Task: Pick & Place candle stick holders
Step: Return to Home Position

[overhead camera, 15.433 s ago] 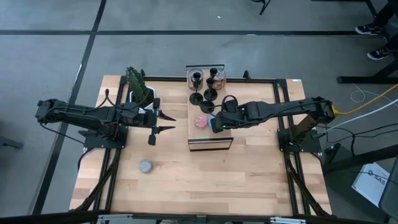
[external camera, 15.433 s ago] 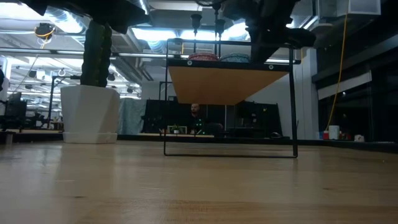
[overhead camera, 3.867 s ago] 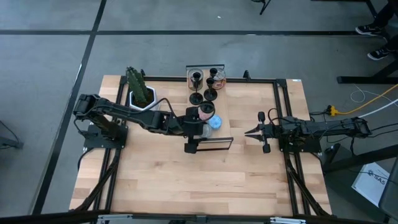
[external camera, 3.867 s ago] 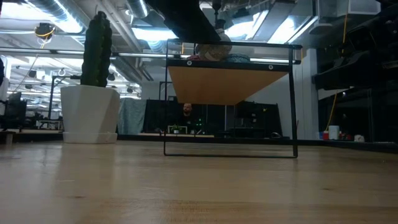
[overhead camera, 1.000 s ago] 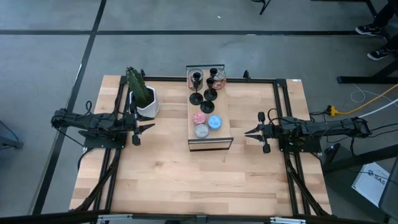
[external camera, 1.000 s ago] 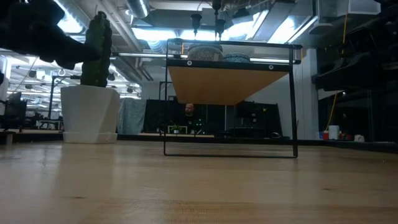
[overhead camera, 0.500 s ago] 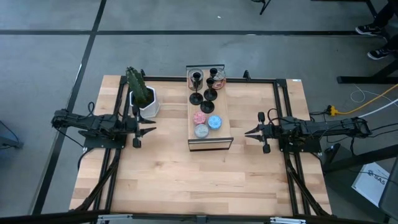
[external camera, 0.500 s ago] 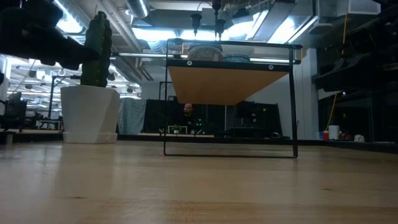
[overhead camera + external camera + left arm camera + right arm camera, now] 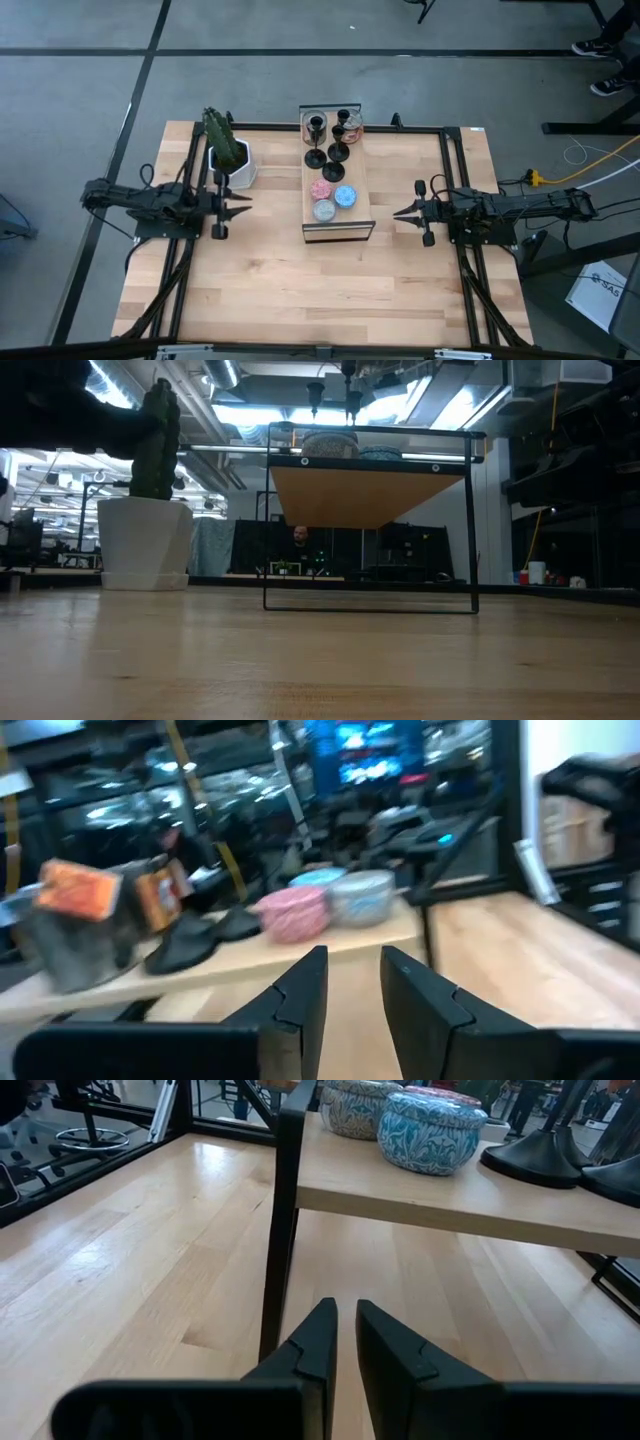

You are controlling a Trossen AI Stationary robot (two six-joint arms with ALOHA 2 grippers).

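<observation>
1. Seen from above, a narrow wooden shelf [image 9: 362, 215] stands mid-table. The left gripper [image 9: 243, 205] sits well off the shelf's left side. The right gripper [image 9: 398, 212] sits just off its right side. Both point at the shelf.
2. The left gripper's fingers are slightly parted with nothing between them. The right gripper's fingers are almost together, also empty.
3. The holders [image 9: 337, 150] are black and crowd the shelf's far end, their bases touching or nearly so. You can count three, though they overlap from overhead, so treat that number as uncertain. Three small candles [image 9: 323, 210] sit on the shelf's near half, apart from the holders.
4. Each holder stands upright with its long axis vertical, cup on top and round base flat on the shelf. From table height, thin stems rise above the shelf top.
5. What could go wrong:
   - The holders look top-light but thin-stemmed and packed tight. A knock to the shelf frame could probably tip one into its neighbours.
   - The right gripper faces a shelf leg. Any forward drift would strike it and shake the whole top.
   - A cactus [image 9: 222, 140] in a white pot stands left of the shelf, close to the left arm. A wide swing there could clip it.
</observation>
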